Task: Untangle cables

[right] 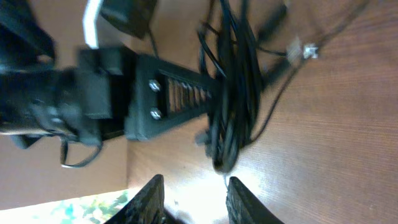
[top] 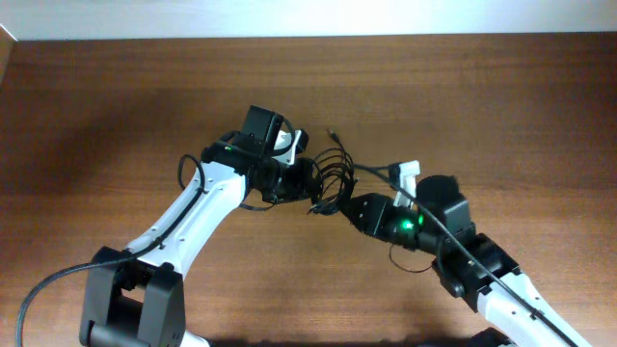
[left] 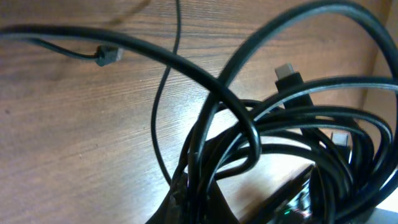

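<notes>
The cables (top: 335, 176) are a tangled bundle of thin black cords at the table's middle, between my two grippers. My left gripper (top: 310, 179) is shut on the bundle. In the left wrist view the cords (left: 249, 124) loop up from the jaws (left: 205, 202), with a small plug (left: 107, 56) and a flat plug (left: 287, 74) lying free. My right gripper (top: 339, 205) is open and empty just beside the bundle. In the right wrist view its fingers (right: 196, 193) sit apart near the hanging bundle (right: 231, 93), which the left gripper's finger (right: 177, 93) holds. A plug (right: 308, 50) lies to the right.
The brown wooden table (top: 501, 106) spreads all around. A pale wall edge (top: 308, 19) runs along the back. A thicker black wire (top: 43, 284) loops from the left arm's base at the front left.
</notes>
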`<action>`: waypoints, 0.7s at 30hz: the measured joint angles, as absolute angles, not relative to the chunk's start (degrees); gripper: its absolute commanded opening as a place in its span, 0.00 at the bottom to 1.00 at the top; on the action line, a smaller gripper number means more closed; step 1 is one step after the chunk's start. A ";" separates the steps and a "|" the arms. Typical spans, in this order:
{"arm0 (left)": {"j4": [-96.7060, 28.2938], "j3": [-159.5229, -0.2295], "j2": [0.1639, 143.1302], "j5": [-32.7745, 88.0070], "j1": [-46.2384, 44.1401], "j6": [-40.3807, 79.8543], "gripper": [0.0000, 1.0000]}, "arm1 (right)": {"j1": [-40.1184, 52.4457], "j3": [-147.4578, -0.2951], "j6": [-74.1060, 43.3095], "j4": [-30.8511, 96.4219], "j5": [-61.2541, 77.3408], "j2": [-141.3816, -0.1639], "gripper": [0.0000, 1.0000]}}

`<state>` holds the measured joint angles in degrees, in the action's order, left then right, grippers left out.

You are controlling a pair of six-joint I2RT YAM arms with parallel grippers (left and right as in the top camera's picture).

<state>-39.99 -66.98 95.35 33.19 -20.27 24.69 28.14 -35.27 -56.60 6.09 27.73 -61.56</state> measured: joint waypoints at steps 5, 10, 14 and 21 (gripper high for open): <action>-40.95 -66.98 95.35 34.33 -20.27 41.87 0.00 | 34.98 -35.27 -60.07 6.87 13.87 -62.65 0.39; -41.12 -66.98 95.35 41.41 -20.27 44.91 0.00 | 34.98 -35.31 -62.50 -4.69 12.49 -69.73 0.11; -41.56 -66.98 95.48 42.46 -20.16 43.07 0.00 | 35.05 -35.68 -64.10 -6.00 11.64 -70.72 0.04; -45.06 -67.26 95.48 46.54 -20.40 30.55 0.00 | 33.28 -35.68 -67.24 -3.51 6.15 -71.20 0.17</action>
<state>-45.06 -67.26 95.48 46.54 -20.40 30.55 33.28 -35.68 -67.24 -3.51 6.15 -71.20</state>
